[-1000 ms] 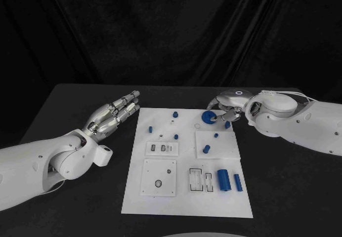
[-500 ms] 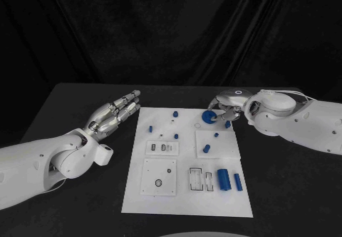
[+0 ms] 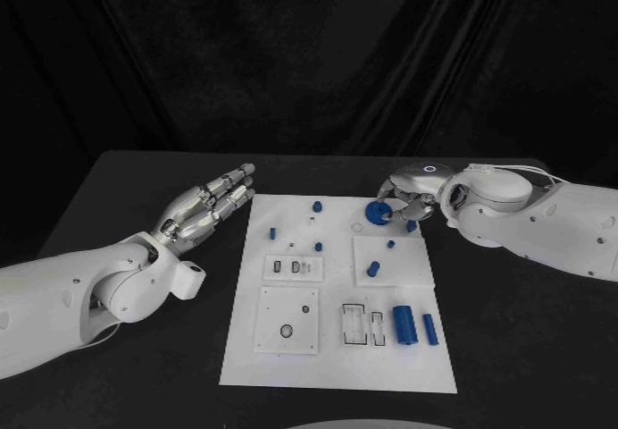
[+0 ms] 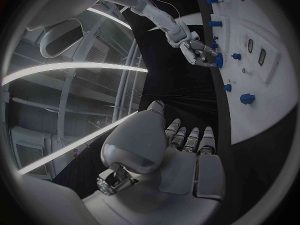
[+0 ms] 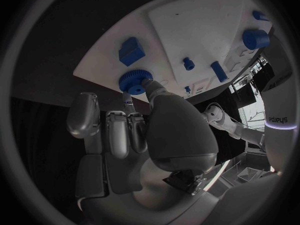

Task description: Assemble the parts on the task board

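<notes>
The white task board (image 3: 338, 357) lies in the middle of the black table. My right hand (image 3: 407, 195) is at the board's far right corner and pinches a round blue ridged disc (image 3: 376, 212) between thumb and fingers. In the right wrist view the disc (image 5: 133, 81) sits at the fingertips near the board's edge (image 5: 100, 70); whether it touches the board I cannot tell. My left hand (image 3: 206, 209) hovers flat beside the board's far left corner with its fingers stretched out, holding nothing. In the left wrist view, the left hand (image 4: 184, 142) points along the board's edge, and the right hand (image 4: 199, 51) is beyond it.
Small blue pegs (image 3: 315, 206) (image 3: 271, 234) (image 3: 372, 268) stand on the board's far half. A blue cylinder (image 3: 403, 325) and a blue bar (image 3: 429, 330) lie near the front right. A blue block (image 5: 130, 51) sits close to the held disc. White inset plates (image 3: 288, 320) carry slots.
</notes>
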Available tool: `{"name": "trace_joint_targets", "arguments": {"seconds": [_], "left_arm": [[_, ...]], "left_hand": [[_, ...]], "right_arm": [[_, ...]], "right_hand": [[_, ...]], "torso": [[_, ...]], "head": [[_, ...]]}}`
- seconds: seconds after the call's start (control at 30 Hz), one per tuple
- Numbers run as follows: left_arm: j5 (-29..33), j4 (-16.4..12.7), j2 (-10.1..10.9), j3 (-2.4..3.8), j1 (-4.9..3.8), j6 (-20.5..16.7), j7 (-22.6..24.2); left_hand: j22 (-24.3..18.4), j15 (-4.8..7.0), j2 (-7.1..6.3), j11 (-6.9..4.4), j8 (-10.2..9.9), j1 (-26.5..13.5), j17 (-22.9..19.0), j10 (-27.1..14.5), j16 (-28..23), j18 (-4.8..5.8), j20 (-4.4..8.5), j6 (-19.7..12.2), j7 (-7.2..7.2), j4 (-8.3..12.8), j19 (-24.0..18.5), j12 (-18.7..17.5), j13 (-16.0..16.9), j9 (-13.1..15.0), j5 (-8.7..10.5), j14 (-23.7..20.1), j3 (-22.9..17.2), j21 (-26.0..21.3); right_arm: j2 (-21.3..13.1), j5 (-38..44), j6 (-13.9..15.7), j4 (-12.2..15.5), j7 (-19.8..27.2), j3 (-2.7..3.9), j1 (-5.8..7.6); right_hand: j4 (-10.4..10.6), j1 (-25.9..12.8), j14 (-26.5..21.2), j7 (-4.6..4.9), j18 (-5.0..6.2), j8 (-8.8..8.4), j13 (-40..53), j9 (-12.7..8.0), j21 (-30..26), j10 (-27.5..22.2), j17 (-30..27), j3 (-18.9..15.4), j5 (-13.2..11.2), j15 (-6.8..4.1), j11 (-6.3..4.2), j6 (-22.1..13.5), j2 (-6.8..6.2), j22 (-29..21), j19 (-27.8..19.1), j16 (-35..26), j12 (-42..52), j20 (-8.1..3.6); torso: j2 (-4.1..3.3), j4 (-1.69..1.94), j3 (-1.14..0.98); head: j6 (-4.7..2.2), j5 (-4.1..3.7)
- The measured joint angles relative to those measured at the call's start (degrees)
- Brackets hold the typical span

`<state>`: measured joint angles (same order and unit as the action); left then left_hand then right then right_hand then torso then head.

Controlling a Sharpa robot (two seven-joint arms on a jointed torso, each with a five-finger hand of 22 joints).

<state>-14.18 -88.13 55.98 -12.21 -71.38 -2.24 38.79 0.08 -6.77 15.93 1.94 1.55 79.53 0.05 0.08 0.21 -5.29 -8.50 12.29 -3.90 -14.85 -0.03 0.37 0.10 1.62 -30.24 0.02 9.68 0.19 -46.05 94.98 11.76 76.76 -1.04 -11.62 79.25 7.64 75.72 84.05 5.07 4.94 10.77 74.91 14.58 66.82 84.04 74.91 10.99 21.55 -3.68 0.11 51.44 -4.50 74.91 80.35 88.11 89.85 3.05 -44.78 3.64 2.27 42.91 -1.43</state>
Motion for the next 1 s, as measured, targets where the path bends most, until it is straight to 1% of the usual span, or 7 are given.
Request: {"name": "trace_joint_targets", "arguments": {"seconds": [0.2,0.33,0.47,0.53,0.63,0.8,1.0], "left_arm": [[0.0,0.0,0.0,0.00,0.00,0.2,0.0],[0.0,0.0,0.0,0.00,0.00,0.3,0.0],[0.0,0.0,0.0,0.00,0.00,0.4,0.0],[0.0,0.0,0.1,0.00,0.00,0.4,0.0],[0.0,0.0,0.1,0.00,0.00,0.5,0.0],[0.0,0.0,0.1,0.00,0.00,0.5,0.0],[0.0,0.1,0.1,0.00,0.00,0.6,0.0]], "left_hand": [[0.0,0.00,0.00,0.00,0.0,0.0,0.0,0.0,0.0,0.00,0.00,0.0,0.00,0.2,0.0,0.0,0.0,0.0,0.00,0.0,-0.2,0.0],[0.0,0.00,0.20,0.00,0.0,0.2,0.0,0.0,0.0,0.00,-0.21,0.0,0.00,0.2,0.2,0.0,0.0,0.0,0.00,0.0,-0.2,0.0],[0.0,0.00,0.23,0.20,0.0,0.2,0.0,-0.2,0.0,0.00,-0.42,0.2,-0.21,0.4,0.0,0.0,0.0,0.0,0.00,0.0,-0.4,0.0],[0.0,0.00,0.23,0.21,0.0,0.2,0.0,-0.2,0.0,0.00,-0.42,0.2,-0.21,0.4,0.0,0.0,0.0,0.0,0.00,0.0,-0.4,0.0],[0.0,-0.06,0.23,0.21,0.0,0.2,0.0,-0.2,0.0,0.00,-0.42,0.2,-0.21,0.5,0.0,0.0,0.0,0.0,0.00,-0.1,-0.5,0.0],[0.0,-0.33,0.23,0.20,0.0,0.2,0.0,-0.2,0.0,0.00,-0.41,0.2,-0.21,0.8,0.0,0.0,0.0,0.0,0.00,-0.1,-0.8,0.0],[0.0,-0.42,0.46,0.20,0.0,0.5,0.0,-0.2,0.0,0.01,-0.82,0.2,-0.21,0.9,0.0,0.0,0.0,0.0,-0.22,0.0,-0.9,0.0]], "right_arm": [[0.2,-0.1,0.1,-0.1,0.2,0.09,-0.08],[0.3,-0.2,0.3,-0.1,0.5,0.10,-0.14],[0.2,-0.2,0.8,0.2,0.9,0.05,-0.24],[-0.1,-0.2,1.2,0.6,1.3,-0.02,-0.33],[-0.5,-0.3,1.8,1.2,1.7,-0.14,-0.44],[-0.9,-1.7,2.3,2.7,2.2,-0.30,-0.45],[-1.1,-4.4,2.6,4.5,2.3,-0.28,0.40]], "right_hand": [[-1.1,0.9,0.0,0.79,0.00,0.52,0.0,0.0,-0.4,0.0,0.0,1.1,2.4,0.00,0.00,0.9,-0.40,0.0,-0.1,-0.3,0.0,-0.08],[-1.7,1.5,0.0,1.70,0.00,0.52,0.0,-0.1,-0.7,0.0,0.0,1.7,7.8,0.00,0.00,1.8,-0.93,0.0,-0.1,-0.5,0.0,-0.08],[-1.8,1.7,0.0,1.72,-0.01,0.52,0.0,-0.1,0.4,0.0,0.0,2.6,11.4,0.00,0.00,1.8,-1.08,0.0,0.5,-0.2,0.0,-0.57],[-2.6,1.8,0.0,1.73,0.00,0.52,0.0,-6.3,1.9,0.0,0.0,3.4,12.8,0.00,0.00,1.8,-1.21,0.0,1.5,0.8,0.0,-0.57],[-2.6,1.6,0.0,1.73,0.00,0.52,0.0,-6.4,2.8,-0.1,0.0,3.9,13.0,0.00,-0.35,1.8,-1.26,0.0,1.8,1.4,0.0,-0.72],[-2.1,-0.5,0.0,1.97,-0.01,0.54,0.0,-6.4,3.1,0.0,0.0,3.9,11.9,0.00,-0.43,2.0,-1.44,0.0,2.0,1.6,0.0,-0.61],[-1.8,-1.1,0.0,2.22,-0.01,0.59,0.0,-6.4,3.3,0.0,0.0,3.8,11.9,0.00,-0.42,2.3,-1.37,0.0,2.1,1.6,0.0,-0.58]], "torso": [[-0.01,0.04,0.01],[-0.01,0.06,0.03],[-0.02,0.03,0.03],[-0.03,0.00,0.03],[-0.04,-0.02,0.03],[-0.04,-0.02,0.05],[-0.07,0.02,0.07]], "head": [[-0.02,-0.01],[0.01,0.08],[0.02,0.12],[0.02,0.12],[-0.02,0.12],[-0.05,0.16],[0.14,0.16]]}}
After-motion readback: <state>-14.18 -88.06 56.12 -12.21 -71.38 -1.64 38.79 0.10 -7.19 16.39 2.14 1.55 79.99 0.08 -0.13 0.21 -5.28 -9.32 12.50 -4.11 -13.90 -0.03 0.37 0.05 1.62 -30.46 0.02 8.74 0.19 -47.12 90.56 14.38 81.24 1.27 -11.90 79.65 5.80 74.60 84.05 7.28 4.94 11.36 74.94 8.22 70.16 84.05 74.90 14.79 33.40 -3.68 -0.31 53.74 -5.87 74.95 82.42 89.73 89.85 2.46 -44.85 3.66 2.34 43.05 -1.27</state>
